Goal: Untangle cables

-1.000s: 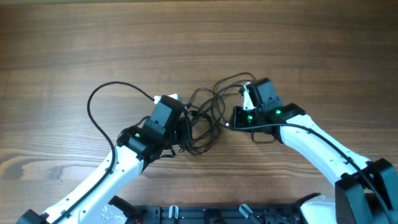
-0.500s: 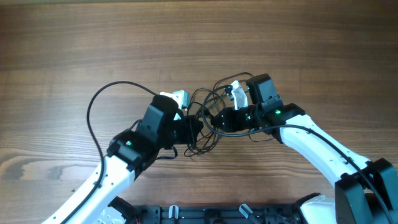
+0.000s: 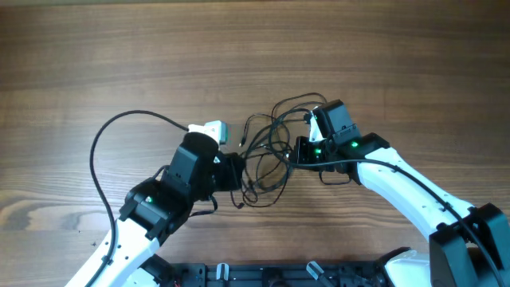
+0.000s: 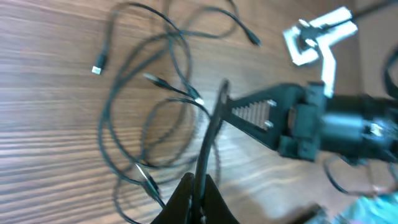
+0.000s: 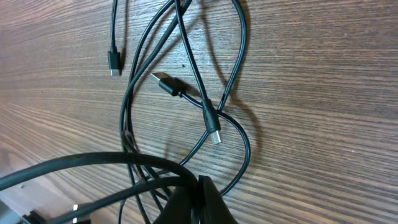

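The cables (image 3: pixel 265 153) are a loose tangle of thin black loops on the wooden table, between my two grippers. My left gripper (image 3: pixel 233 171) is at the tangle's left side and is shut on one strand (image 4: pixel 208 134) that runs up from its tips (image 4: pixel 199 186). My right gripper (image 3: pixel 298 151) is at the tangle's right side; its tips (image 5: pixel 200 190) are shut on a couple of strands (image 5: pixel 149 165). Silvery plug ends (image 5: pixel 214 134) lie free on the wood among the loops. The right gripper's black fingers (image 4: pixel 255 112) also show in the left wrist view.
A thick black arm cable (image 3: pixel 100 151) arcs over the table left of the left arm. A black rail (image 3: pixel 239 273) runs along the table's front edge. Bare wood (image 3: pixel 239 48) fills the far half of the table.
My left gripper has risen with its strand. My right gripper reached toward the centre, then drew back to the right. The loops between them have spread a little.
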`<state>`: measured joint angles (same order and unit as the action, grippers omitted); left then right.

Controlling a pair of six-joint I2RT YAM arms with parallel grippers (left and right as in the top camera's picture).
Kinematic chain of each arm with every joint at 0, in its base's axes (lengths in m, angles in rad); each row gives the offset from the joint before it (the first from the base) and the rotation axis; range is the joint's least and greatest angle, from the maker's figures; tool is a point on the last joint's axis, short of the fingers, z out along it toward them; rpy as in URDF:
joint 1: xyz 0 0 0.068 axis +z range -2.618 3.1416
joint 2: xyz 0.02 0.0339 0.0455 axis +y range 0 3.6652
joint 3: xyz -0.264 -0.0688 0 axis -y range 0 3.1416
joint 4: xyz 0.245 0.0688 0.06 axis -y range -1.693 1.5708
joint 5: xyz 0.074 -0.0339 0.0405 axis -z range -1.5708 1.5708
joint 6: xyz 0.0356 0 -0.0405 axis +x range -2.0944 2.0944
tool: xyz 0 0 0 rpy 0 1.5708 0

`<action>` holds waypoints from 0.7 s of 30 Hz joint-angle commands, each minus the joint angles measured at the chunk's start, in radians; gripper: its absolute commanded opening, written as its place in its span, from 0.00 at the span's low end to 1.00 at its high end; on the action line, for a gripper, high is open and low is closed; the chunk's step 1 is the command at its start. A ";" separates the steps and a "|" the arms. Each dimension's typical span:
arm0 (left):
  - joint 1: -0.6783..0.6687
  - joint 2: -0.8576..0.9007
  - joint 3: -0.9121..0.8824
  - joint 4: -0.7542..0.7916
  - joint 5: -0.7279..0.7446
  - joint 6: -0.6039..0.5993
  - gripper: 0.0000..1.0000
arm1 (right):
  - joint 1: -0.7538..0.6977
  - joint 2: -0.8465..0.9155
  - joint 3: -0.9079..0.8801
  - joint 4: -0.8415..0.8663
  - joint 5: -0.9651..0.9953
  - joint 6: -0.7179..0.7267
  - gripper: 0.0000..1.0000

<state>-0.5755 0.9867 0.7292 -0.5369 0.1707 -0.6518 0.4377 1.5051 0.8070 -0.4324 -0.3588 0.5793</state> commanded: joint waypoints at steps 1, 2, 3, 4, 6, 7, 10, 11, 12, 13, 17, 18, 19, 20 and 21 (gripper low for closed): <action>0.051 -0.030 0.004 -0.006 -0.114 0.015 0.08 | -0.009 -0.005 0.000 0.008 -0.028 -0.063 0.04; 0.071 -0.028 0.004 -0.007 -0.117 0.015 0.13 | -0.009 -0.005 0.000 0.020 -0.188 -0.190 0.04; 0.093 -0.024 0.004 -0.009 -0.117 0.015 0.19 | -0.009 -0.005 0.000 0.035 -0.388 -0.303 0.05; 0.115 -0.018 0.004 -0.017 -0.117 0.015 0.25 | -0.009 -0.005 0.000 0.050 -0.650 -0.440 0.06; 0.148 0.006 0.004 -0.048 -0.117 0.015 0.36 | -0.009 -0.005 0.000 0.051 -0.875 -0.555 0.06; 0.158 0.018 0.004 -0.064 -0.116 0.014 0.38 | -0.009 -0.005 0.000 0.051 -0.868 -0.552 0.07; 0.161 0.073 0.004 -0.081 -0.048 0.007 0.45 | -0.008 -0.005 0.000 0.028 -0.764 -0.524 0.08; 0.161 0.089 0.004 -0.073 0.004 0.007 0.53 | -0.009 -0.005 0.000 0.032 -0.735 -0.495 0.08; 0.161 0.108 0.004 -0.058 0.080 0.008 0.60 | -0.009 -0.005 0.000 0.047 -0.714 -0.465 0.08; 0.161 0.134 0.004 -0.037 0.173 0.011 0.65 | -0.009 -0.005 0.000 0.081 -0.703 -0.429 0.08; 0.136 0.235 0.004 -0.007 0.311 0.060 0.77 | -0.009 -0.005 0.000 0.249 -0.684 -0.264 0.05; 0.125 0.257 0.004 -0.005 0.331 0.080 0.77 | -0.009 -0.005 0.000 0.275 -0.625 -0.200 0.04; 0.113 0.275 0.004 -0.002 0.344 0.094 0.78 | -0.009 -0.005 0.000 0.283 -0.571 -0.152 0.04; 0.105 0.283 0.004 0.000 0.345 0.098 0.78 | -0.009 -0.005 0.000 0.287 -0.521 -0.116 0.04; 0.095 0.291 0.004 0.006 0.345 0.098 0.79 | -0.009 -0.005 0.000 0.302 -0.495 -0.096 0.04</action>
<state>-0.4583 1.2591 0.7296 -0.5411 0.4541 -0.5983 0.4274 1.5051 0.8066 -0.1558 -0.9714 0.3660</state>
